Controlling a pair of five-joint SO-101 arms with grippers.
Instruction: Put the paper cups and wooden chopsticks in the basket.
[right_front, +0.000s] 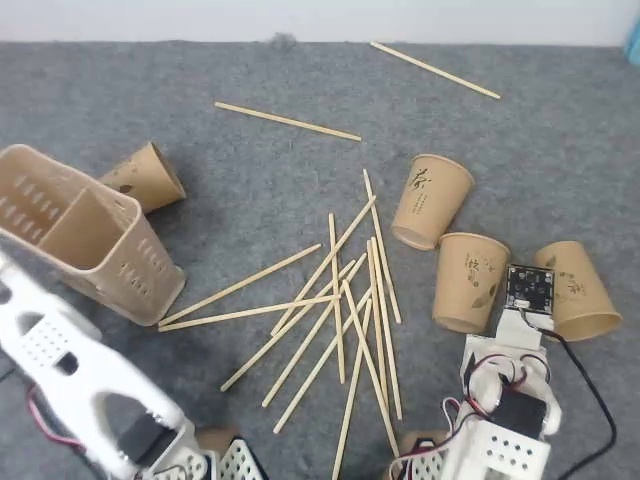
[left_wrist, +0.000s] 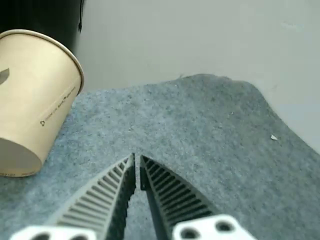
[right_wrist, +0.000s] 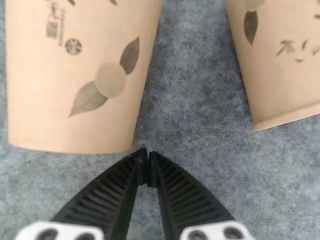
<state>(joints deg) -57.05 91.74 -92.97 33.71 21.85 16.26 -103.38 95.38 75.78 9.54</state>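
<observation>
Brown paper cup (right_wrist: 80, 75) lies on its side just ahead of your right hand (right_wrist: 147, 155), which is closed and empty; open wide, then pinch its rim before lifting toward the basket (right_front: 140, 270).

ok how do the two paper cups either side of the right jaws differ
The middle brown paper cup points its narrower base toward the shut jaws of the right arm; the outer brown paper cup points its wider rim that way. The middle cup's end lies just off the jaw tips; the outer cup sits farther aside. Both lie tipped on the grey mat.
</observation>
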